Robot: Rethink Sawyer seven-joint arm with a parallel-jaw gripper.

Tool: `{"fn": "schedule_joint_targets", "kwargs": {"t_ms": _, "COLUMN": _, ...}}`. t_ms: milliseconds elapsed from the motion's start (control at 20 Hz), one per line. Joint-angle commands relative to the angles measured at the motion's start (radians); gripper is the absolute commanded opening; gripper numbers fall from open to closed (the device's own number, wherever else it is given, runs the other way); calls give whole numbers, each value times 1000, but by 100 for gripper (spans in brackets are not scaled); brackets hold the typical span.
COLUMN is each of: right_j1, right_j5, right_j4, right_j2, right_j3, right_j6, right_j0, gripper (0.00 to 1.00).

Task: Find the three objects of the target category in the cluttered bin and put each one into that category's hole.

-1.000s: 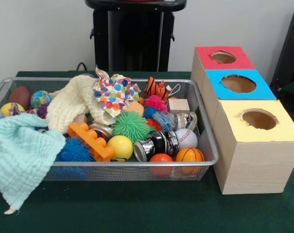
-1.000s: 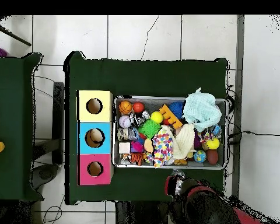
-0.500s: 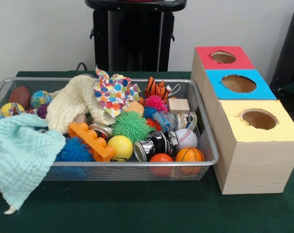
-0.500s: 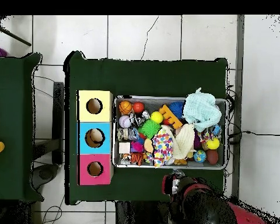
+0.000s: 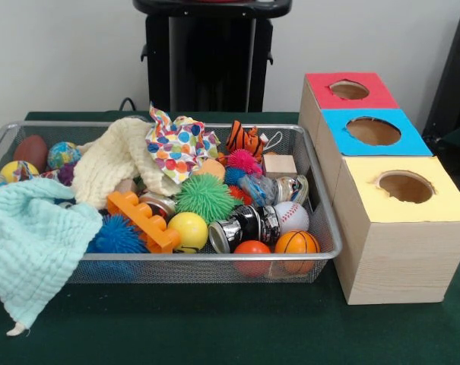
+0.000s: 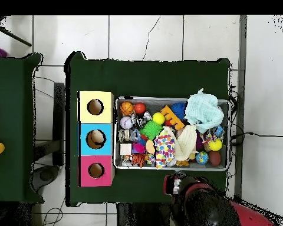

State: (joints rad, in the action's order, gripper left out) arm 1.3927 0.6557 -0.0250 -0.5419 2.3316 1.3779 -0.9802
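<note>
A wire mesh bin (image 5: 321, 205) is crammed with toys: a baseball (image 5: 292, 216), a mini basketball (image 5: 296, 243), an orange ball (image 5: 252, 249), a yellow ball (image 5: 188, 230), a green spiky ball (image 5: 204, 196), a silver can (image 5: 245, 226), a wooden cube (image 5: 280, 165) and a tiger toy (image 5: 245, 138). Beside it stand three boxes with holes, topped red (image 5: 350, 90), blue (image 5: 374, 131) and yellow (image 5: 404, 187). The front view has no gripper. In the overhead view the red and black arm (image 6: 178, 186) sits drawn back just outside the bin (image 6: 167, 98).
A mint cloth (image 5: 32, 243) hangs over the bin's front left corner. A cream cloth (image 5: 112, 160) and a polka-dot cloth (image 5: 178, 144) cover toys in the middle. An orange block (image 5: 142, 220) lies near the front. The blue box's hole (image 6: 96, 139) shows something brownish inside.
In the overhead view the arm has shifted slightly at the table's edge. Nothing in the bin or the boxes has moved.
</note>
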Motion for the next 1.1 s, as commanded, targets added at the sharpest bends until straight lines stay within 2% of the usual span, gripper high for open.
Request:
{"fn": "schedule_joint_targets", "kwargs": {"t_ms": 50, "right_j1": -33, "right_j5": -28, "right_j4": -38, "right_j2": -93, "right_j3": 54, "right_j6": -232, "right_j0": -37, "gripper": 0}}
{"fn": "schedule_joint_targets", "kwargs": {"t_ms": 350, "right_j1": -17, "right_j5": -56, "right_j4": -23, "right_j2": -151, "right_j3": 75, "right_j6": -264, "right_j0": -74, "gripper": 0}}
{"fn": "schedule_joint_targets", "kwargs": {"t_ms": 650, "right_j1": -17, "right_j5": -42, "right_j4": -36, "right_j2": -176, "right_j3": 69, "right_j6": -233, "right_j0": -86, "gripper": 0}}
{"fn": "schedule_joint_targets", "kwargs": {"t_ms": 950, "right_j1": -65, "right_j5": 32, "right_j4": -92, "right_j2": -171, "right_j3": 25, "right_j6": -173, "right_j0": -77, "gripper": 0}}
{"fn": "schedule_joint_targets", "kwargs": {"t_ms": 1100, "right_j1": -62, "right_j5": 51, "right_j4": -99, "right_j2": -172, "right_j3": 15, "right_j6": -164, "right_j0": -76, "gripper": 0}}
